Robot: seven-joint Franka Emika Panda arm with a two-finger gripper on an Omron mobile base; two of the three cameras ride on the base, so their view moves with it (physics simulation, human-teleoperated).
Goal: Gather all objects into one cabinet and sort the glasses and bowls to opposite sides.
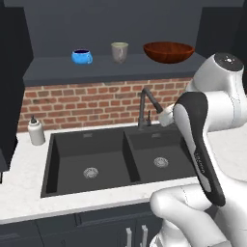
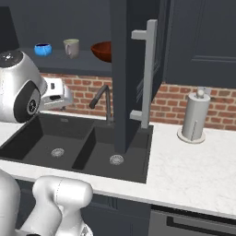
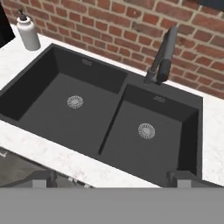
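The tool point(image 3: 111, 177) stands with its jaws spread to their full width and holds nothing; in the hand view the two dark fingertips point(image 3: 41, 178) rise at the lower edge, wide apart, with only open space between them. The tool touches no object and hangs above the dark double sink point(image 3: 26, 94), looking down on the front rim of the sink and the white desk point(image 3: 57, 155) edge. The dark faucet point(image 3: 162, 57) stands behind the divider of the two basins, against the red brick wall point(image 3: 131, 26). A white soap bottle point(image 1: 35, 130) stands on the desk at the left rear corner of the sink. The task objects are all on the dark shelf point(image 1: 58, 72) of the cabinet above the brick wall, well apart from the tool. In the left base view they stand in a row: the blue cup point(image 1: 81, 56) at the left, one grey-beige mug point(image 1: 119, 51) in the middle, and the reddish-brown bowl point(image 1: 168, 51) at the right, each apart from its neighbour. In the right base view an open cabinet door point(image 2: 126, 69) with a long silver bar handle point(image 2: 148, 73) hides part of the bowl. A paper-towel holder point(image 2: 193, 117) stands on the desk to the right of the sink, against the wall
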